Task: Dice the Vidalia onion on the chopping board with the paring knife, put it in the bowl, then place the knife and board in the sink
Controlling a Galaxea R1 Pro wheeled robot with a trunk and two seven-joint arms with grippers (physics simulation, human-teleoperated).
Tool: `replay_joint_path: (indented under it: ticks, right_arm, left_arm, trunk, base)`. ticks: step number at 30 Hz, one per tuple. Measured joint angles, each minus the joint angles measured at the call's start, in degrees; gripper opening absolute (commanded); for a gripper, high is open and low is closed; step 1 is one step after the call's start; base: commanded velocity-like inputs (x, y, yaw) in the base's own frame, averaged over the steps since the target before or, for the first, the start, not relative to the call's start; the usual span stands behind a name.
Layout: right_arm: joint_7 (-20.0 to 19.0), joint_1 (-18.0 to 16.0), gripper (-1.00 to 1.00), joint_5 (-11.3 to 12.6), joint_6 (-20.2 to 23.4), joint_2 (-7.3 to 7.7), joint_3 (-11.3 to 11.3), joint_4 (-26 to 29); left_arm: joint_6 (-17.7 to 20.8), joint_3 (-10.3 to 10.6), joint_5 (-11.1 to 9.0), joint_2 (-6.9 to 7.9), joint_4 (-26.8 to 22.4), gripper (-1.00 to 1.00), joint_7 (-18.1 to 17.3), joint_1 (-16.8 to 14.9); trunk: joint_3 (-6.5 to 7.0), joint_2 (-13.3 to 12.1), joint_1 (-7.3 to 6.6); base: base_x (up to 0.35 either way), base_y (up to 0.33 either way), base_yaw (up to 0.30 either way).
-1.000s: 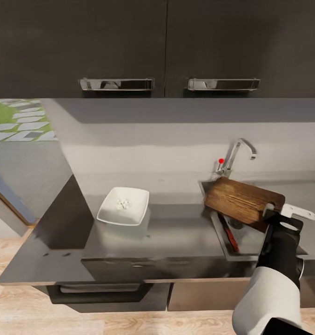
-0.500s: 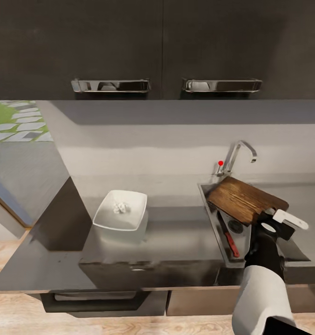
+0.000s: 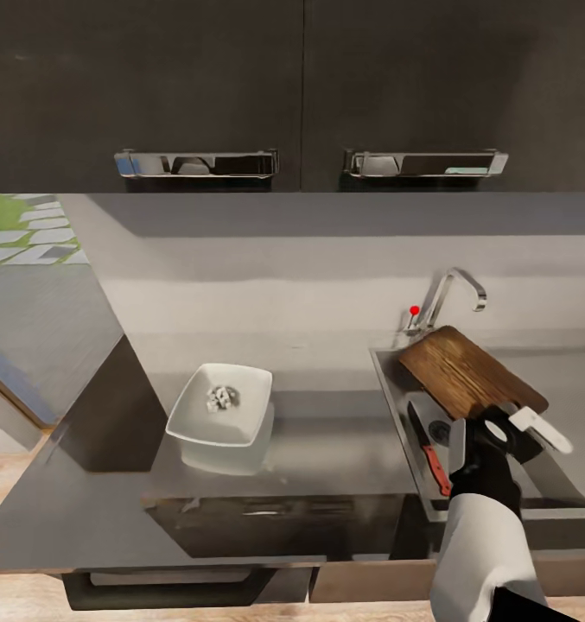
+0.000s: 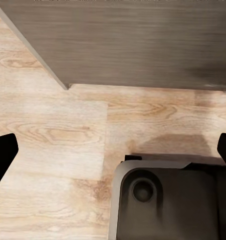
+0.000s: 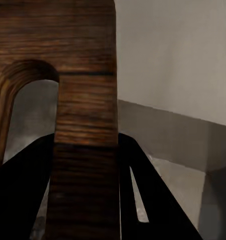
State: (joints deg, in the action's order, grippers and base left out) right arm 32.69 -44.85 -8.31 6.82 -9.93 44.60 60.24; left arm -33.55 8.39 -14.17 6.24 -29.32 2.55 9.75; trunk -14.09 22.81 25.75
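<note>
Over the last second the chopping board (image 3: 469, 370) has been carried lower and further over the sink (image 3: 396, 380), and its far end is now seen resting at the basin's back edge beside the tap (image 3: 452, 298), while the near end is kept raised in the right claw (image 3: 495, 429). In the right wrist view the board's handle (image 5: 85, 150) is seen clamped between the dark fingers, so the right claw is closed on the board. The paring knife (image 3: 432, 442) is already laid in the basin, just to the left of and below the claw, its red handle toward the near edge. Well to the left of the claw, the bowl (image 3: 219, 404) is set on the tabletop (image 3: 327, 449) with the diced Vidalia onion (image 3: 222, 396) inside. The task is judged nearly finished: only the lowering and release of the board remain. The left claw (image 4: 113, 165) is hung over the wooden floor (image 4: 52, 135) by the robot base (image 4: 168, 200), its fingers spread wide and nothing held
</note>
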Motion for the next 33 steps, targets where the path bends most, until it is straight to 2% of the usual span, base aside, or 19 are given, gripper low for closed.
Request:
replay_joint_path:
  ticks: [1,4,11,22,26,33]
  right_arm:
    - [1.22,0.01,-1.0,2.33,-0.89,0.0,0.0,-0.2]
    - [4.62,0.01,-1.0,4.66,-1.64,0.0,-0.01,-0.44]
    - [5.7,0.01,-1.0,5.54,-1.8,-0.01,-0.04,-1.4]
    - [5.64,0.0,-1.0,5.51,-1.81,-0.01,0.04,-2.09]
    - [5.6,-0.01,-1.0,8.2,-1.72,-0.02,0.07,-2.11]
    - [5.62,-0.01,-1.0,9.07,-1.66,-0.02,0.31,-2.28]
  left_arm:
    - [0.0,0.0,0.0,0.0,-0.02,1.0,0.0,0.0]
    - [0.0,0.0,0.0,0.0,-0.03,1.0,0.0,-0.01]
    - [0.0,0.01,0.0,0.0,-0.1,1.0,0.0,-0.02]
    - [0.0,0.01,0.0,0.0,-0.11,1.0,0.0,-0.01]
    - [0.0,0.01,0.01,0.0,-0.11,1.0,0.0,-0.02]
    - [-0.06,0.01,0.0,0.0,-0.21,1.0,0.0,-0.01]
  trunk:
    - [0.0,0.0,0.0]
    - [0.0,0.0,0.0]
    - [-0.24,-0.01,0.0]
    - [-1.23,-0.01,0.0]
    - [-1.6,0.0,0.0]
    - [-2.24,-0.01,0.0]
  base:
    - [0.0,0.0,0.0]
    - [0.0,0.0,0.0]
    - [0.0,0.0,0.0]
    - [0.0,0.0,0.0]
    - [0.033,-0.044,0.0]
    - [0.057,-0.068,0.0]
